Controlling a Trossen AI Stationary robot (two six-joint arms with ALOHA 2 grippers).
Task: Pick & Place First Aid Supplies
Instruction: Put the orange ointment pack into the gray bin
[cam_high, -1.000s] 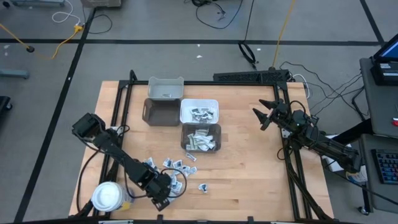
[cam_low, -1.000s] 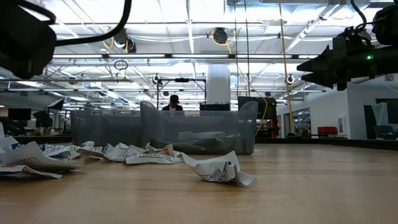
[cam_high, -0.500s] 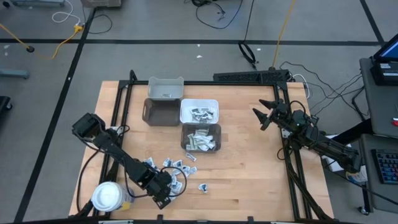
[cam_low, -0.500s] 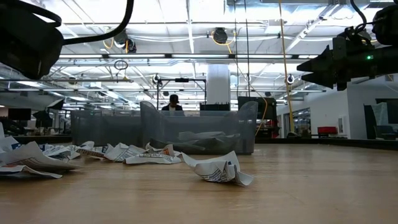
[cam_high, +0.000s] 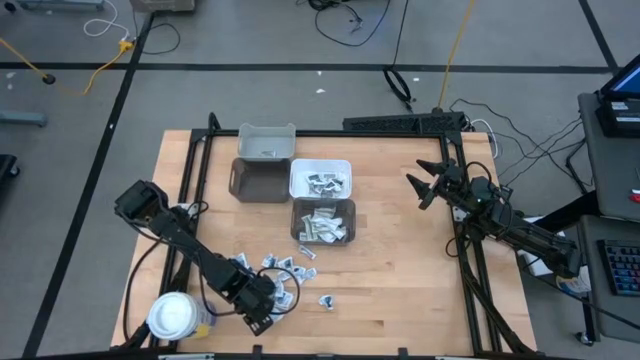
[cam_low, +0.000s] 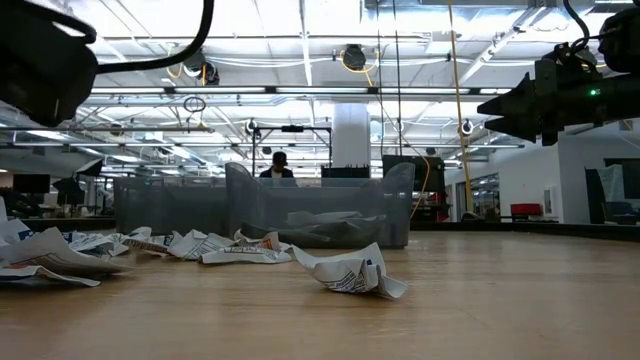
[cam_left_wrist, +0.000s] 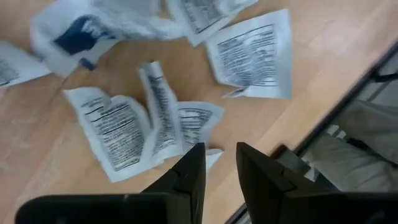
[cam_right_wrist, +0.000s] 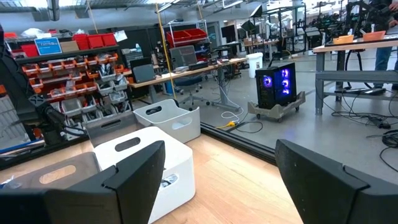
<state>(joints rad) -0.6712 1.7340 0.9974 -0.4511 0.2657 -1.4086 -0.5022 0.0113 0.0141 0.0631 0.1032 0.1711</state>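
The table (cam_high: 400, 280) filled the middle of the high view, and that view and the low view showed both arms at once. The right gripper (cam_high: 422, 185) hung well off to the far right side, its fingers spread wide and holding nothing; its own wrist view showed the white bin (cam_right_wrist: 146, 165) and grey bins ahead of it, which the left wrist view lacked. The white-lidded jar (cam_high: 172, 315) stood just in front of the left arm, seen from above only. The bins (cam_high: 320, 200) sat well beyond the left gripper (cam_high: 265, 318), toward the far side of the table. The left gripper, fingers (cam_left_wrist: 186, 177) drawn near each other with a slim gap and pinching nothing visible, hovered over the first aid supplies (cam_left_wrist: 149, 124), which lay scattered just ahead of it near the table's front edge. The low view showed one crumpled packet (cam_low: 350, 272) apart from the pile. The left wrist view revealed dense dark print on the packets, too small to read.
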